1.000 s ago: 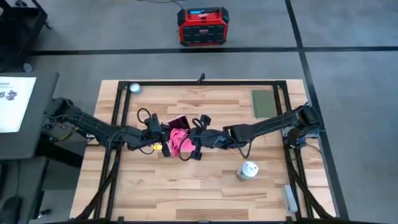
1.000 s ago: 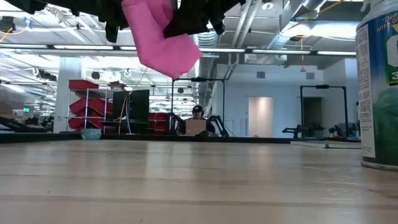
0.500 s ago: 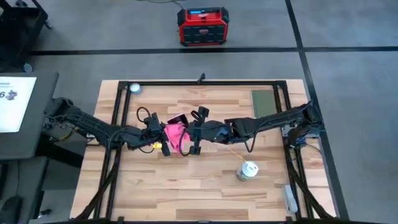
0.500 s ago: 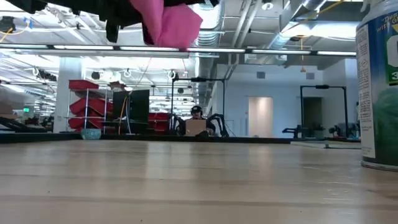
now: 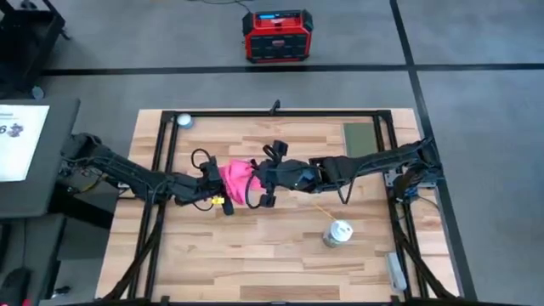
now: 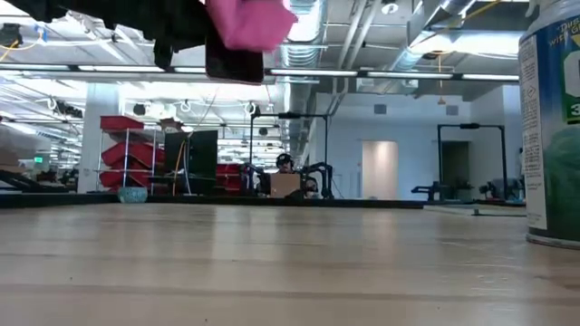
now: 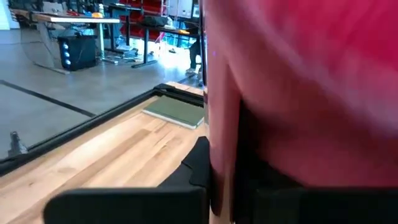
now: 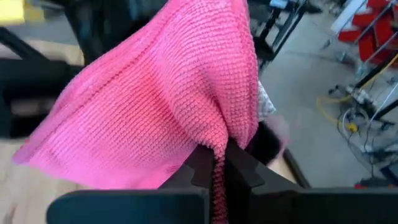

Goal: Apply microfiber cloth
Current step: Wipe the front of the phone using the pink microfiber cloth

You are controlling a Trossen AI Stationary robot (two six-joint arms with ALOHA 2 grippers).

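The microfiber cloth (image 5: pixel 235 177), bright pink, is held in the air over the table's middle between my two grippers. It lies draped against the pale-pink, black-faced phone (image 6: pixel 234 63), which shows below the cloth (image 6: pixel 249 20) in the low view. My left gripper (image 5: pixel 218 185) comes in from the table's left and is shut on the phone. Coming from the right, my right gripper (image 5: pixel 260 180) is shut on the cloth. The cloth hides most of the phone from above. My left gripper holds the phone by its pale-pink edge (image 7: pixel 219 130), with one dark finger (image 7: pixel 198 163) beside it; the cloth and the phone hide the other finger. The phone is lifted clear of the table. My right gripper pinches a gathered fold of the cloth (image 8: pixel 219 146) between its two fingers (image 8: pixel 241 168), coming level from the table's right. The rest of the cloth (image 8: pixel 149 106) spreads away from the fingers over the phone, clear of the table.
A white spray can (image 5: pixel 338 232) stands at the near right, large at the right edge (image 6: pixel 553 118) of the low view. An olive-green pad (image 5: pixel 359 141) lies at the far right. A small light-blue bowl (image 5: pixel 184 120) sits at the far left corner. Black frame rails (image 5: pixel 157 161) border the wooden table.
My right gripper has gone up and toward the table's far edge and left, carrying the cloth. The cloth, which hung down below the grippers, has been drawn up and now lies over the phone. My left gripper has kept the phone about where it was.
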